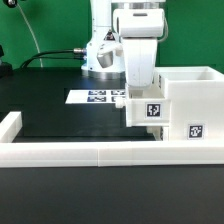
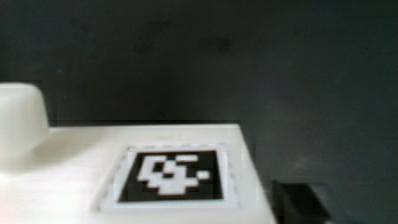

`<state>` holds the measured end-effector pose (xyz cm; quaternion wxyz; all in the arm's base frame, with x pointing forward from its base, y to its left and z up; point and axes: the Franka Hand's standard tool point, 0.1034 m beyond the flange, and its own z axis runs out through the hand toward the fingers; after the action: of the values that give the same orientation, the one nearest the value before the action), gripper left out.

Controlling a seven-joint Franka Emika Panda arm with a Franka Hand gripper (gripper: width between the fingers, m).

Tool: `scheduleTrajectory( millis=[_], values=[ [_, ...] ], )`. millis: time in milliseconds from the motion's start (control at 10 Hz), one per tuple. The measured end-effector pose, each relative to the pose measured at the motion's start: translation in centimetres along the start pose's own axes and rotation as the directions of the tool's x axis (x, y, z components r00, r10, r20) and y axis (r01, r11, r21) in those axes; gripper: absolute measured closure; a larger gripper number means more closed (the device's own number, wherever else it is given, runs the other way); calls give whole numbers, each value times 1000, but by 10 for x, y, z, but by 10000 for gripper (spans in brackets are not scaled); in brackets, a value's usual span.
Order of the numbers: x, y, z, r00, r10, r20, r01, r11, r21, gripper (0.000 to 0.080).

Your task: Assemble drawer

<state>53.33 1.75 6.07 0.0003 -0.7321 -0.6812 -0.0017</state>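
Observation:
The large white boxy housing (image 1: 192,105) stands at the exterior view's right, with a square tag on its front. A small white tray (image 1: 148,110), also tagged, sits right against the housing's left side. My gripper (image 1: 140,90) reaches straight down onto the tray, with the white hand above it. In the wrist view the tray's tagged face (image 2: 173,175) shows at the bottom. One dark finger (image 2: 306,198) lies against the tray's edge, and the gripper is opening. A rounded white part (image 2: 18,118) shows beside the tray. The second tray shows below the first.
The long low white border wall (image 1: 90,152) runs along the front and turns up at the exterior view's left (image 1: 10,125). The marker board (image 1: 98,97) lies flat on the black table behind the tray. The robot base (image 1: 100,55) stands at the back.

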Motion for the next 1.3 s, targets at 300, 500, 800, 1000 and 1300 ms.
scheduleTrajectory(
  millis=[300,500,800,1000,1300],
  values=[
    [-1,1,-19,1000,-2,8,2,1000,-15,234],
    [-11,-1,-43,1000,5,28,-5,1000,-10,153],
    [-50,6,-61,997,-65,39,65,998,-16,150],
    [-75,13,-58,993,-117,9,117,993,-19,150],
    [-96,16,-34,984,-125,-130,126,992,-3,150]
  ],
)
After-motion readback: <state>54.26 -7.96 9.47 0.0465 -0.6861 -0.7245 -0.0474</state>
